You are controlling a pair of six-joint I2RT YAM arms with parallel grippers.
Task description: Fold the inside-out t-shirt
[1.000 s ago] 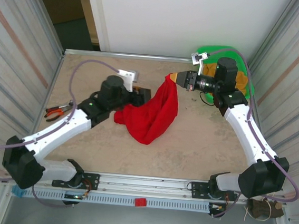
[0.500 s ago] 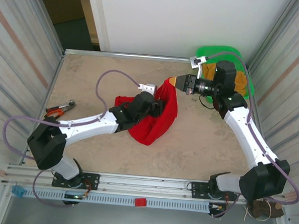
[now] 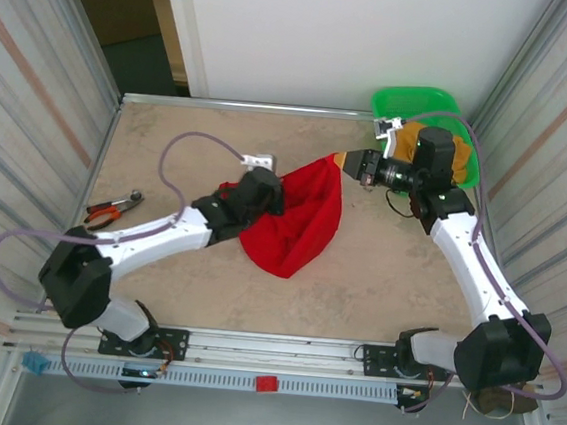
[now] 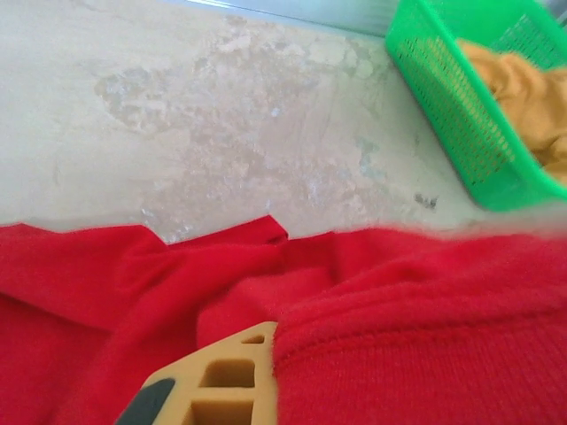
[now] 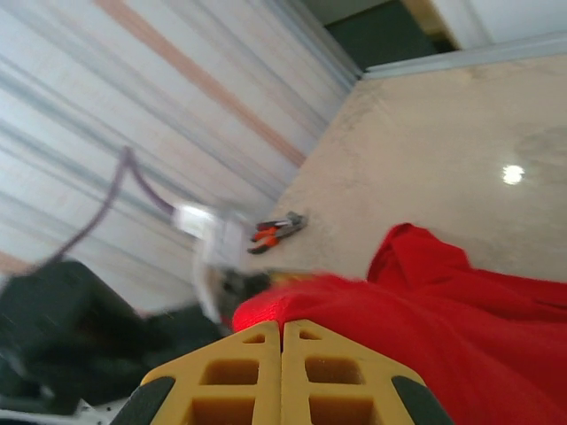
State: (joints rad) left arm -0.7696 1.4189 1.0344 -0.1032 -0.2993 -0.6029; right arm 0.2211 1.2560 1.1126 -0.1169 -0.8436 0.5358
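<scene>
The red t-shirt (image 4: 372, 328) is hanging from the right claw and draping over the left claw (image 4: 266, 376), which is gripping its fabric. Beyond, a green basket (image 4: 461, 115) is holding orange-yellow cloth (image 4: 532, 88).

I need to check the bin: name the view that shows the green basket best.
Top view: the green basket sits at the table's far right corner, partly behind the right arm. The left wrist view gives a closer look at one mesh wall and orange cloth inside.
</scene>
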